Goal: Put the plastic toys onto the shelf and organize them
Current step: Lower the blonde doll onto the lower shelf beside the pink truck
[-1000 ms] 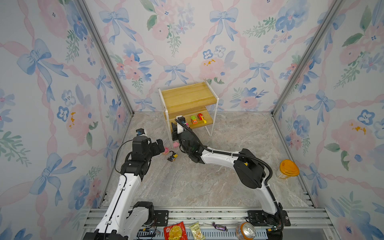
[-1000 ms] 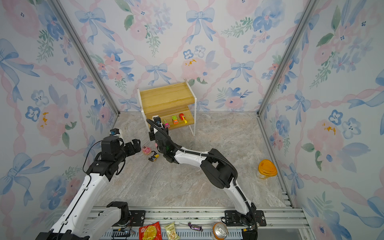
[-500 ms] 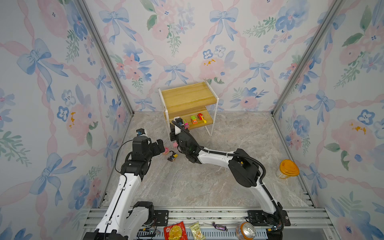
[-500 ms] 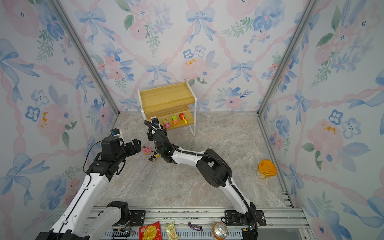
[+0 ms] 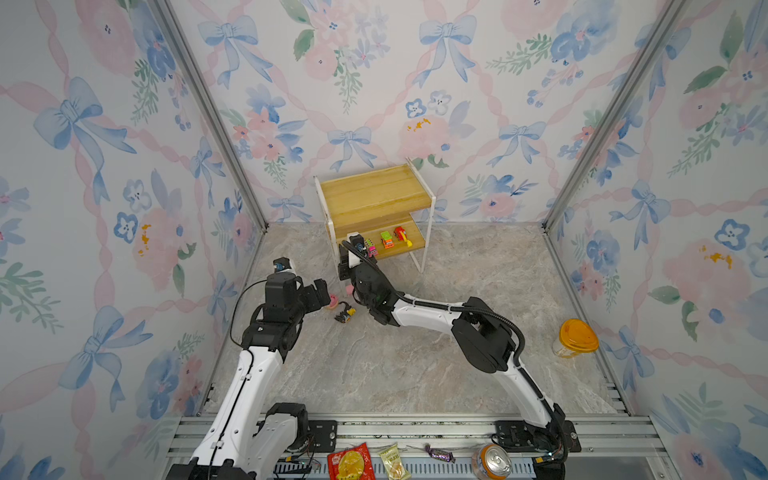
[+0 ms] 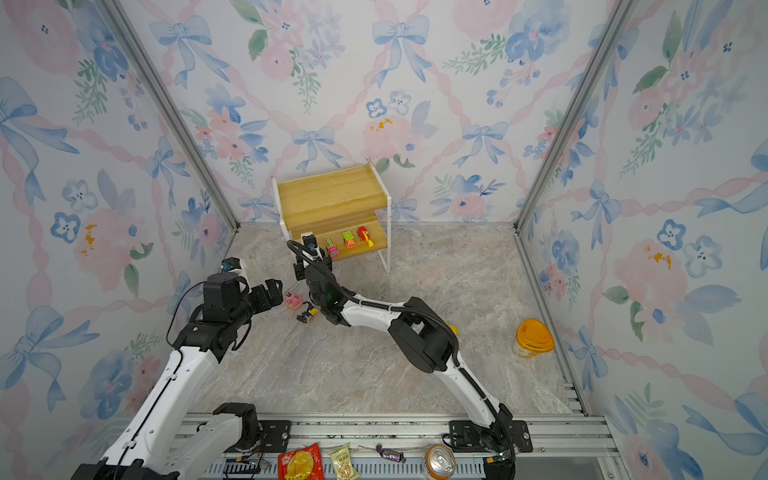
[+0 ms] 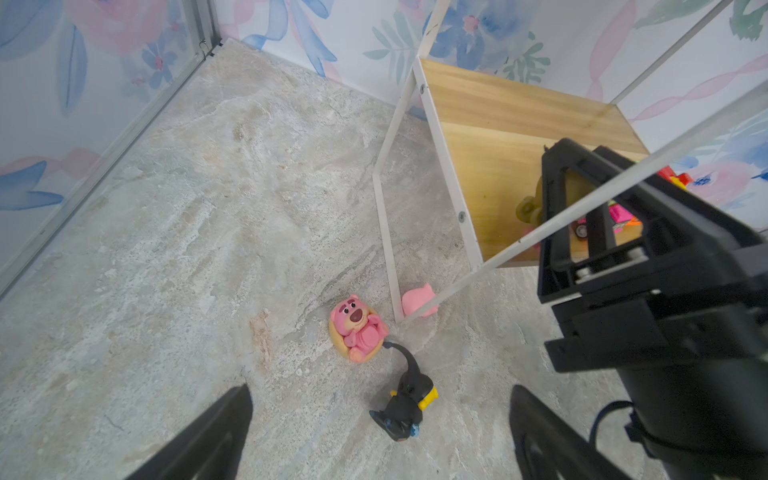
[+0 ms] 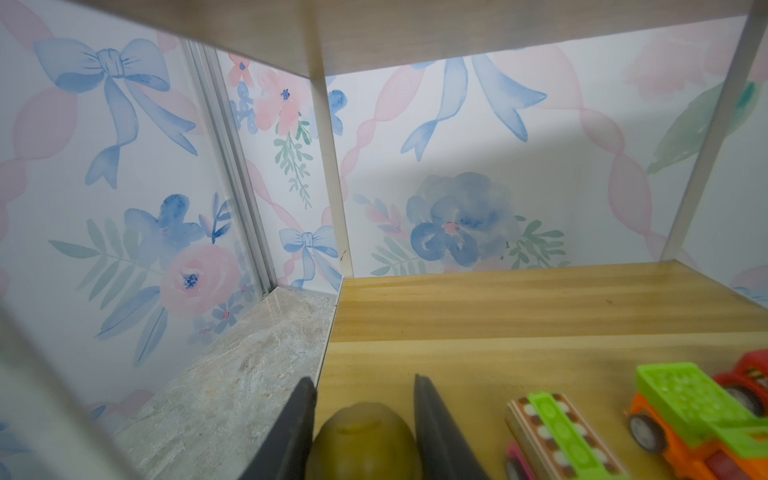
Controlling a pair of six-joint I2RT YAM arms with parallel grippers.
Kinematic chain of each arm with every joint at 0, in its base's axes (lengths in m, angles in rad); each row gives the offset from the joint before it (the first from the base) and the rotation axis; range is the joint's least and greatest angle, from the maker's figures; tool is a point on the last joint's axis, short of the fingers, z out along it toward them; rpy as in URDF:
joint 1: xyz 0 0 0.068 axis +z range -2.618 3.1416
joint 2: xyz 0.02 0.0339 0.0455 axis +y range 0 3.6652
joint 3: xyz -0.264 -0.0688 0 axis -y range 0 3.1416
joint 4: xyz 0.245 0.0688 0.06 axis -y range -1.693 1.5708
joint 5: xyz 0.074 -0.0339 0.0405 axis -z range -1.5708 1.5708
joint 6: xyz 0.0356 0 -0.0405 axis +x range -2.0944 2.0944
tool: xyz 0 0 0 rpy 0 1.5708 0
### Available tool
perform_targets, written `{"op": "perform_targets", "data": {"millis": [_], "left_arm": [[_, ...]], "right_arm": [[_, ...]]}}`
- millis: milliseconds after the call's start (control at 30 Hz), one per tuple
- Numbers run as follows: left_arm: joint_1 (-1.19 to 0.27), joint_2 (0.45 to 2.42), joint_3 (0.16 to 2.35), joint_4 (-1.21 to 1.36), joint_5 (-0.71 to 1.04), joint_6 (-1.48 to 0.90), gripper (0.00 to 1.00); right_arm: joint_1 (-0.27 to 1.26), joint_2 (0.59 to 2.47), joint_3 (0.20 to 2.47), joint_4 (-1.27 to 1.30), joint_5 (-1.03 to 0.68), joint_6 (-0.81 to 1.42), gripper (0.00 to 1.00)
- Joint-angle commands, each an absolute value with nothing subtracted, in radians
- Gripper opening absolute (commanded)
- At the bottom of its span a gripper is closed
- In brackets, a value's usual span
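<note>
**Glossy plastic on grained wood**

Your right pincer (image 8: 363,380) is narrowed on the smooth, dome-headed yellow-haired figure (image 8: 361,444) at the shelf's (image 5: 374,195) streaky lower board, beside the blocky pink car (image 8: 552,444), green-orange car (image 8: 698,419) and red car (image 8: 752,374). Your left pincer (image 7: 380,392) gapes wide above the marbled tabletop (image 7: 187,249). There the round pink figure (image 7: 357,328), black-yellow figure (image 7: 405,403) and pig (image 7: 417,301) lie near the shelf's thin white leg.

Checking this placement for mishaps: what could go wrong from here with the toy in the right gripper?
1. The right gripper holds the yellow-haired plastic figure right at a side edge of the wooden shelf's lower board; released there, it might topple onto the floor.
2. One jaw stands near the pink toy car with a green roof; opening could nudge it.
</note>
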State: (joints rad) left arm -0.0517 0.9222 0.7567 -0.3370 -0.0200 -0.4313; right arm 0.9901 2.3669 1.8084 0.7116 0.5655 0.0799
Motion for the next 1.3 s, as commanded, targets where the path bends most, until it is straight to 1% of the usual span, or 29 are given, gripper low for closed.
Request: {"op": "perform_targets", "data": {"millis": [0,200,400,700,933,1267], "left_arm": [[-0.046,0.917,0.744,-0.313,-0.003,-0.443,0.97],[-0.046,0.918,0.743,-0.313,0.000,-0.443,0.97],[-0.046,0.919,0.744,-0.311,0.002,-0.442,0.97],[-0.046,0.917,0.743,-0.310,0.005,-0.442,0.98],[-0.044,0.918,0.742,-0.306,0.009,-0.442,0.98],[-0.040,0.918,0.741,-0.304,0.017,-0.440,0.98]], "right_arm": [[0.989,2.403,1.852,0.750,0.564,0.067,0.29],[0.983,2.416,1.871,0.737,0.564,0.071,0.30],[0.983,2.419,1.876,0.732,0.563,0.075,0.36],[0.983,2.404,1.876,0.735,0.555,0.071,0.42],[0.983,2.389,1.863,0.752,0.554,0.069,0.49],[0.983,2.357,1.830,0.788,0.554,0.057,0.53]]}}
